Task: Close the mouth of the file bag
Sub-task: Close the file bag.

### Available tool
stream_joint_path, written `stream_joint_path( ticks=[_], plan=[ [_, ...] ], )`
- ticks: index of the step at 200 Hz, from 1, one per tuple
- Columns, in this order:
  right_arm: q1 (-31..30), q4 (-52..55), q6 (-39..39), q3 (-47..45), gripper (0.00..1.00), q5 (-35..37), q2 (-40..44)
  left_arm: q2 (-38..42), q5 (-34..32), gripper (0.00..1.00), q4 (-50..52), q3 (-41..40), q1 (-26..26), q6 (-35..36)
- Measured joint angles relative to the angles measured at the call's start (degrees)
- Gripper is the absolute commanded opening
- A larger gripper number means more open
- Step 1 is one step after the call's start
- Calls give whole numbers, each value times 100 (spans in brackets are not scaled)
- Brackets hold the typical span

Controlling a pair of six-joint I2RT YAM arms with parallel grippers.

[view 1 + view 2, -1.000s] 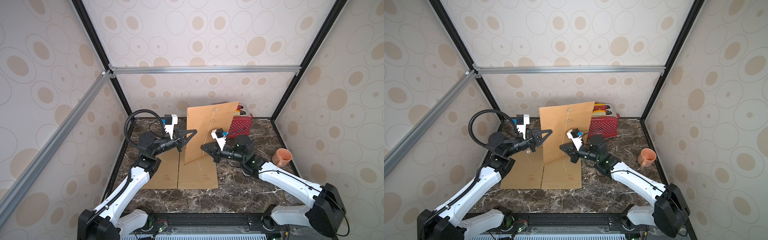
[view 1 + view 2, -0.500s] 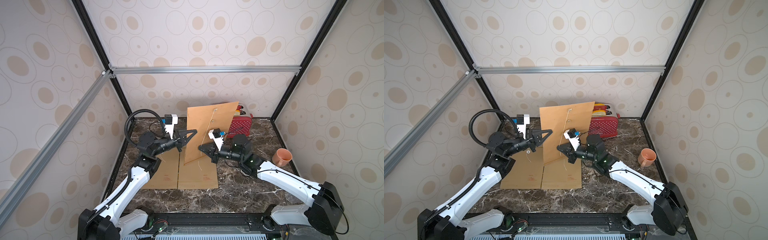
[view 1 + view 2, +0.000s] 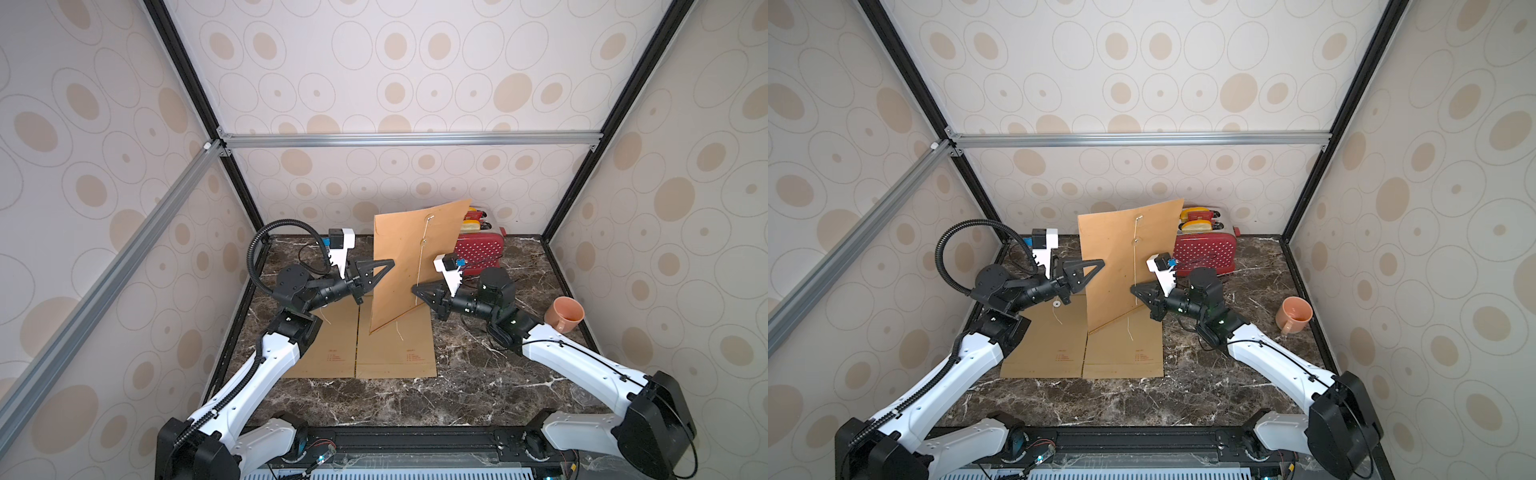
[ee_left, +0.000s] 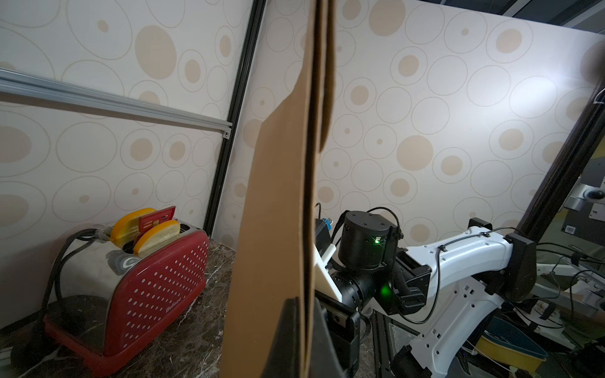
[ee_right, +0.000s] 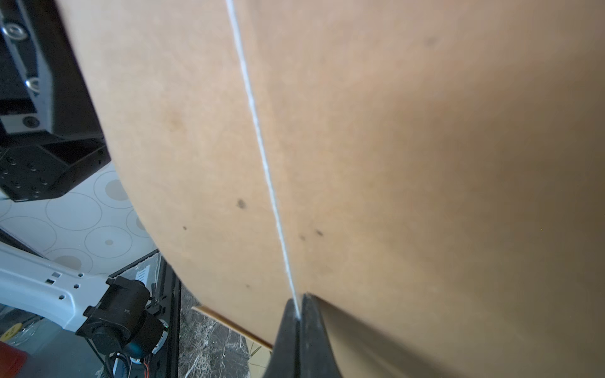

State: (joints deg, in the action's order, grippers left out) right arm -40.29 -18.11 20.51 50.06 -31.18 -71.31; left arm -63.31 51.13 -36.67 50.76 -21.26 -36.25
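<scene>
The file bag [image 3: 409, 257] is held upright over the middle of the worktop [image 3: 478, 374], where it was a second ago. The left fingers [image 3: 380, 270] stay clamped on the edge facing the left arm. The left wrist view shows both paper layers pinched between them. The right fingers [image 5: 296, 330] are closed tight on the bag's white string [image 5: 258, 131], which runs straight up the bag's face. Compared with half a second ago, the right arm has drawn back slightly toward its own side. The bag's free right side has swung slightly, and the left arm has not moved. Two flat bags [image 3: 332, 345] lie beneath. A red toaster [image 3: 478, 249] stands behind, and an orange cup [image 3: 567, 313] sits off to the right.
</scene>
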Motion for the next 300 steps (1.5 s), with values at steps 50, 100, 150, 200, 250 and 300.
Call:
stream_joint_path(
  ticks=[50, 100, 150, 200, 250, 300],
  plan=[
    [380, 857, -199, 114, 0, -33, 341, 11, -4, 0, 114, 0, 0, 59],
    [1392, 2315, -306, 885, 0, -369, 483, 2, 66, 0, 306, 92, 0, 37],
    [2273, 3683, -599, 1917, 0, -844, 417, -57, 136, 0, 496, 138, 0, -2],
    [2481, 4793, -929, 2787, 0, -940, 125, -131, 109, 0, 809, 245, 0, 74],
    [2485, 5635, -1130, 3412, 0, -595, 68, -133, -151, 0, 1740, 533, 0, 595],
    [2485, 6159, -1274, 4385, 0, -420, -428, -201, -136, 0, 1937, 570, -26, 651]
  ],
)
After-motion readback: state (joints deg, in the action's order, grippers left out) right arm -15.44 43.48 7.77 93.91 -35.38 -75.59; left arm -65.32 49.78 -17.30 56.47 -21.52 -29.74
